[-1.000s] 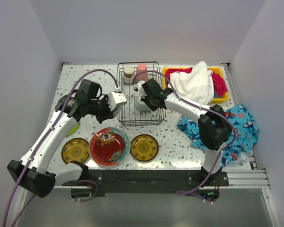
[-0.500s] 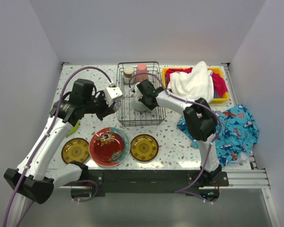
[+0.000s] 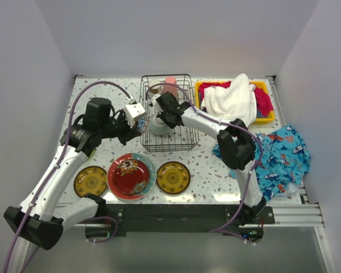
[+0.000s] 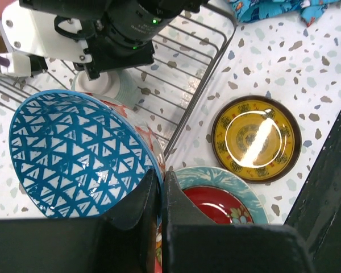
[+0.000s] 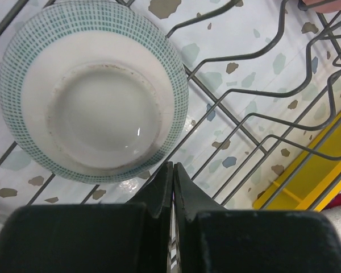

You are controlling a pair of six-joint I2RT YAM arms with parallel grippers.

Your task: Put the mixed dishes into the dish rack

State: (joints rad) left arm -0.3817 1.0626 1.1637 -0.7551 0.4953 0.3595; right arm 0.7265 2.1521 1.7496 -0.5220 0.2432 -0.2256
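Observation:
My left gripper (image 3: 138,118) is shut on the rim of a patterned bowl (image 4: 74,153), blue triangles inside and red floral outside. It holds the bowl raised at the left edge of the wire dish rack (image 3: 182,142). My right gripper (image 3: 162,112) is shut and empty, with its fingertips (image 5: 171,166) just beside a pale bowl (image 5: 94,91) that lies upside down in the rack. A pink cup (image 3: 170,85) and a second cup (image 3: 154,86) stand at the rack's back. The red teal-rimmed plate (image 3: 131,175) and two amber plates (image 3: 91,181) (image 3: 173,177) lie on the table in front.
A yellow bin (image 3: 262,86) holding a white towel (image 3: 233,99) stands right of the rack. The blue fish-print cloth (image 3: 281,153) lies at the right. The right arm (image 4: 119,28) reaches over the rack close to the held bowl.
My right gripper has moved left across the rack, and the pale bowl has shifted left with it. My left gripper, with the patterned bowl, has drawn slightly back.

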